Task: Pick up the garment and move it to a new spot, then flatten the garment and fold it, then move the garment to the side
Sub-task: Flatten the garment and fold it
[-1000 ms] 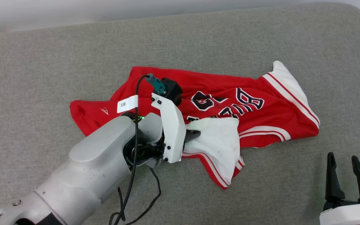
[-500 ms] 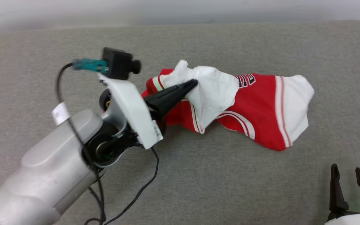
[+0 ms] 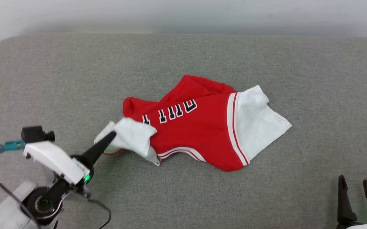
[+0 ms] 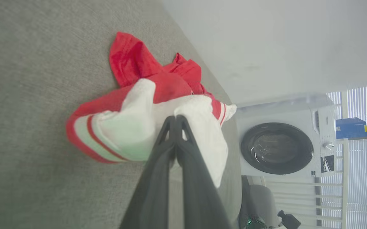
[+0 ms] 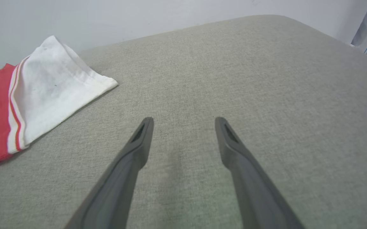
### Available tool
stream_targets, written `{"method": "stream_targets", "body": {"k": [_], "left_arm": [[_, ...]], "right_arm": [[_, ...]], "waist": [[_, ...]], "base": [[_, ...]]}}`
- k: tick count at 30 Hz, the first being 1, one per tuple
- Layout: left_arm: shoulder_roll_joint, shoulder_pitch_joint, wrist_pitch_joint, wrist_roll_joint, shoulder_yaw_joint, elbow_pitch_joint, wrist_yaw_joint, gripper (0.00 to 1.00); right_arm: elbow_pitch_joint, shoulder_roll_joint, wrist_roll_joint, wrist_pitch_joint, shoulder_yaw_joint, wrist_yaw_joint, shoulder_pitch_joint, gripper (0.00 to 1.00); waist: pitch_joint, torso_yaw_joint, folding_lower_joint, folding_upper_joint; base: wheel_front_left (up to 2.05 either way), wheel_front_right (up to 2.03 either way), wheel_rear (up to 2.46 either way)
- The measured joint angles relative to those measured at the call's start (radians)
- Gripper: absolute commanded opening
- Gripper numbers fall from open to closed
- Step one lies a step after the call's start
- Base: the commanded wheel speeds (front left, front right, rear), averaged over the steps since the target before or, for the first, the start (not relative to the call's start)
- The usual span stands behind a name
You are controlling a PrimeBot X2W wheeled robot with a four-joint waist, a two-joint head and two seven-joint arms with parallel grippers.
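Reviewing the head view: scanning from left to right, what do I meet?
In order: left gripper → white sleeve pinched in its fingers → garment, red body → other white sleeve → right gripper, open.

A wide grey woven fabric surface (image 3: 202, 197) with rounded corners spreads across the scene, backed by a plain pale wall (image 3: 183, 12). Past the surface's edge stands a white front-loading washing machine (image 4: 278, 140) with a dark round door. Beside it, white slatted blinds (image 4: 366, 101) glow with daylight, and a blue box (image 4: 350, 128) sits on the machine. The light is soft and even.
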Motion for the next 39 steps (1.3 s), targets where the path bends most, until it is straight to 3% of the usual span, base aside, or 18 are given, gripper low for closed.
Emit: {"method": "stream_targets", "body": {"k": [4, 5, 6, 7, 8, 9, 11, 14, 19, 20, 22, 23, 24, 27, 32, 39], "left_arm": [[0.002, 0.068, 0.000, -0.056, 0.014, 0.070, 0.001, 0.00], [-0.001, 0.078, -0.010, -0.062, 0.016, 0.092, 0.011, 0.07], [-0.003, 0.086, -0.010, -0.065, 0.015, 0.109, 0.016, 0.27], [-0.011, 0.099, -0.012, -0.082, 0.016, 0.124, 0.030, 0.38], [-0.015, 0.109, -0.023, -0.074, 0.008, 0.136, 0.034, 0.58], [-0.015, 0.117, -0.031, -0.061, 0.004, 0.146, 0.036, 1.00], [-0.008, 0.122, -0.080, -0.019, 0.003, 0.160, 0.035, 1.00], [0.005, 0.151, -0.137, 0.003, 0.008, 0.175, 0.071, 1.00], [0.059, 0.174, -0.240, 0.073, 0.045, 0.123, 0.063, 1.00], [0.079, 0.180, -0.267, 0.137, 0.091, 0.086, 0.052, 1.00], [0.080, 0.187, -0.273, 0.159, 0.121, 0.075, 0.053, 1.00], [0.073, 0.213, -0.274, 0.240, 0.179, 0.066, 0.072, 1.00], [0.073, 0.213, -0.274, 0.240, 0.179, 0.066, 0.072, 1.00], [0.008, 0.249, -0.275, 0.397, 0.346, 0.053, 0.088, 1.00], [-0.171, 0.351, -0.276, 0.625, 0.580, -0.026, 0.049, 1.00], [-0.325, 0.443, -0.276, 0.971, 0.742, -0.130, 0.006, 1.00]], "right_arm": [[0.008, 0.002, 0.009, 0.000, -0.003, 0.000, 0.006, 1.00], [0.009, 0.002, 0.009, 0.000, -0.003, 0.000, 0.006, 1.00], [0.010, 0.002, 0.009, 0.000, -0.003, 0.000, 0.006, 1.00], [0.012, 0.002, 0.009, 0.000, -0.003, 0.000, 0.007, 1.00], [0.012, 0.003, 0.009, 0.000, -0.002, 0.000, 0.007, 1.00], [0.012, 0.003, 0.010, 0.000, -0.002, 0.000, 0.007, 1.00], [0.011, 0.003, 0.010, 0.000, -0.001, 0.000, 0.007, 1.00], [0.006, 0.001, 0.010, 0.000, -0.004, 0.000, 0.007, 1.00], [-0.009, -0.010, 0.016, 0.000, 0.002, 0.000, 0.010, 1.00], [-0.017, -0.020, 0.020, 0.000, 0.005, 0.000, 0.011, 1.00], [-0.021, -0.025, 0.021, 0.000, 0.011, 0.000, 0.011, 1.00], [-0.025, -0.031, 0.021, 0.000, 0.022, 0.000, 0.011, 1.00], [-0.025, -0.031, 0.021, 0.000, 0.022, 0.000, 0.011, 1.00], [-0.027, -0.043, 0.025, 0.000, 0.040, 0.000, 0.010, 1.00], [-0.024, -0.058, 0.025, 0.000, 0.055, 0.000, 0.006, 1.00], [-0.016, -0.069, 0.025, 0.000, 0.076, 0.000, 0.006, 1.00]], "waist": [[-0.001, -0.006, 0.0000, 0.0000], [-0.003, -0.007, 0.0000, 0.0000], [-0.004, -0.009, 0.0000, 0.0000], [-0.006, -0.011, 0.0000, 0.0000], [-0.008, -0.013, 0.0000, 0.0000], [-0.010, -0.015, 0.0000, 0.0000], [-0.014, -0.020, 0.0000, 0.0000], [-0.024, -0.023, 0.0000, 0.0000], [-0.039, -0.019, 0.0000, 0.0000], [-0.046, -0.013, 0.0000, 0.0000], [-0.049, -0.010, 0.0000, 0.0000], [-0.056, -0.003, 0.0000, 0.0000], [-0.056, -0.003, 0.0000, 0.0000], [-0.065, 0.007, 0.0000, 0.0000], [-0.078, 0.017, -0.0001, -0.0001], [-0.084, 0.021, 0.0000, 0.0000]], "base": [[0.00, 0.00, 0.00], [0.00, 0.00, 0.00], [0.00, 0.00, 0.00], [0.00, 0.00, 0.00], [0.00, 0.00, 0.00], [0.00, 0.00, 0.00], [0.00, 0.00, 0.00], [0.00, 0.00, 0.00], [0.00, 0.00, 0.00], [0.00, 0.00, 0.00], [0.00, 0.00, 0.00], [0.00, 0.00, 0.00], [0.00, 0.00, 0.00], [0.00, 0.00, 0.00], [0.00, 0.00, 0.00], [0.00, 0.00, 0.00]]}}
